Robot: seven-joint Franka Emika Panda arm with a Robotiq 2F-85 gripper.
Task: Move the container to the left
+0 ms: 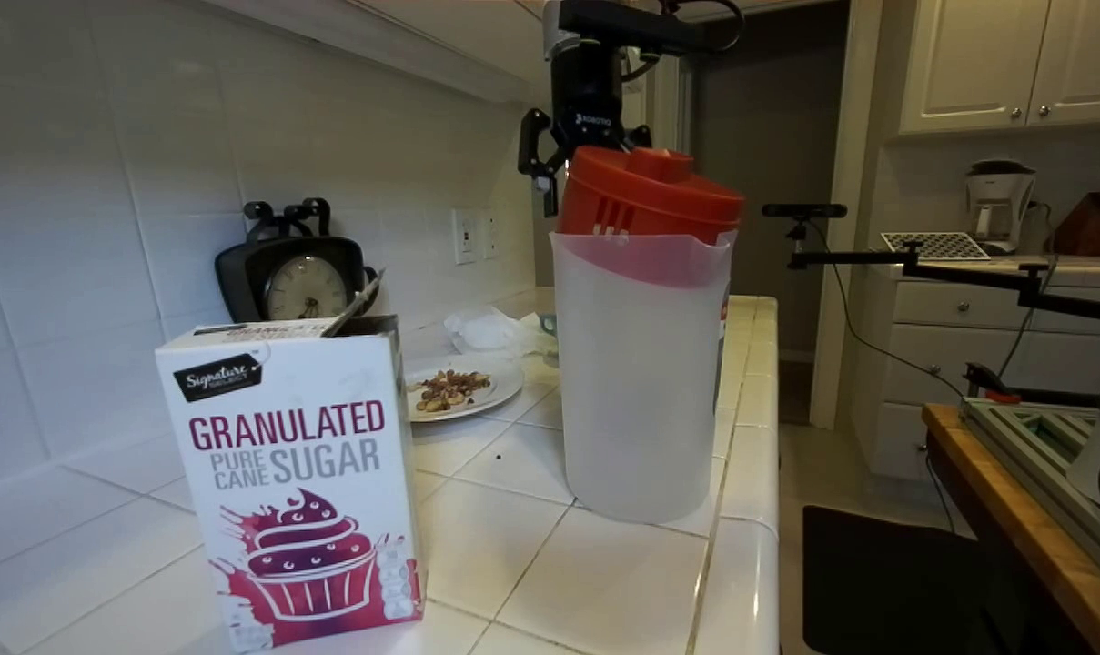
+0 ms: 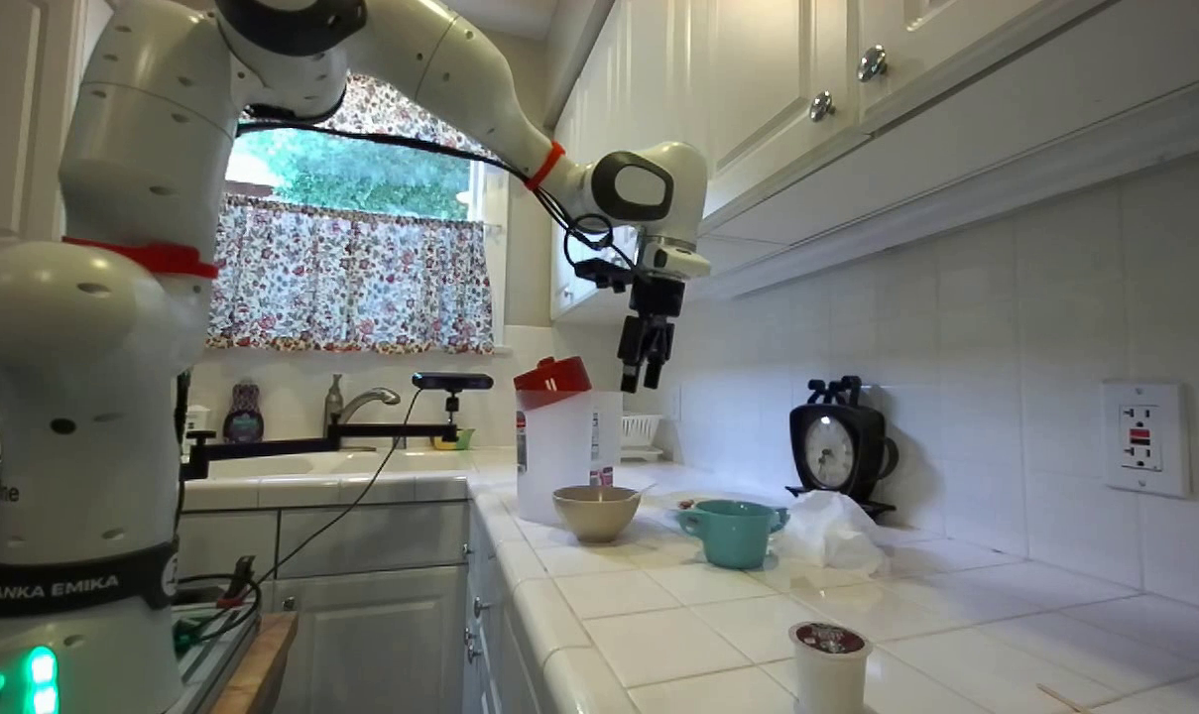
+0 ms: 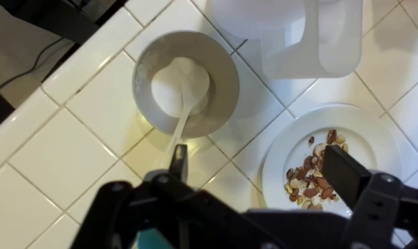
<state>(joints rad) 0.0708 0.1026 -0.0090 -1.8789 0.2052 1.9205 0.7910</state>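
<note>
One container (image 1: pixel 636 391) is seen upright on the tiled table (image 1: pixel 595 573), with one red lid (image 2: pixel 551 377) set tilted in its mouth and partly sunk below the rim. The end effector (image 3: pixel 262 166) is held above the table, its two fingers spread wide apart. The container is placed well apart from the fingertips: in the wrist view it is shown at the top, beyond them, with its one handle (image 3: pixel 340 45) pointed toward the plate. In an exterior view a gap is left between the lid and the fingers (image 2: pixel 630 380); in an exterior view the end effector is partly covered by the lid (image 1: pixel 654 186).

Near the container, one bowl (image 2: pixel 594 518) is placed, in which white powder (image 3: pixel 164 93) and one white spoon (image 3: pixel 195 84) are held, the spoon's stem laid over the rim. One plate (image 3: pixel 278 155) is topped with mixed nuts (image 3: pixel 309 181), too crowded to be counted. One sugar box (image 1: pixel 295 491), one clock (image 2: pixel 827 451), one two-handled teal cup (image 2: pixel 736 534) and one coffee pod (image 2: pixel 830 664) are also found on the table. One crumpled white wrap (image 2: pixel 837 531) is seen just beside the cup.
</note>
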